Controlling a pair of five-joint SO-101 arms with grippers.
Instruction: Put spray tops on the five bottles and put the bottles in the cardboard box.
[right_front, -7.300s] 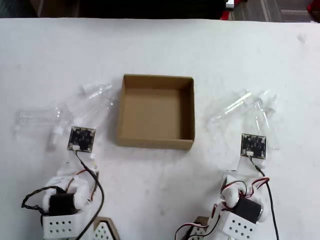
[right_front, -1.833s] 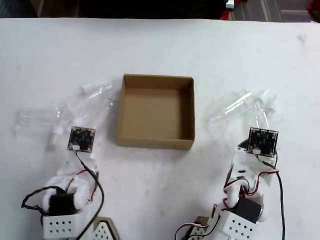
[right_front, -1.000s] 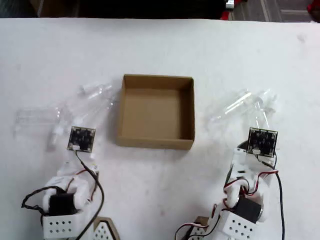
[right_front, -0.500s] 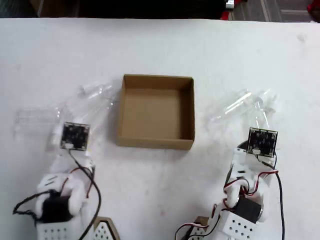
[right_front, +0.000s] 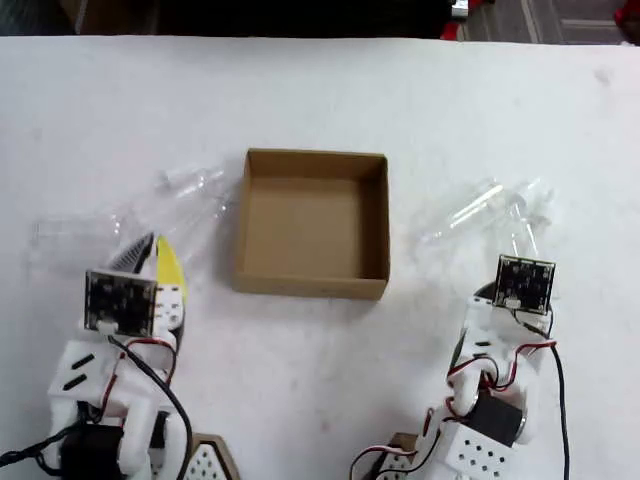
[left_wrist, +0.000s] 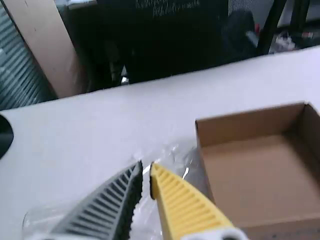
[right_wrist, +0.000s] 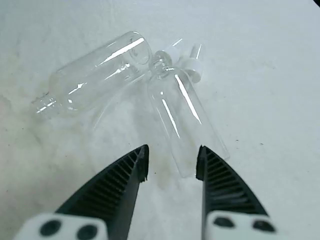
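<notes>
The box stands in the middle of the table. Left bottles, perhaps three, lie beside it; two right bottles lie touching. The right end effector hangs open over one's base. The left end effector, high and tilted forward, is closed and empty.

No writing, label, number or sign can be read anywhere. The cardboard box has plain brown walls, and the bottles are clear and unmarked.
</notes>
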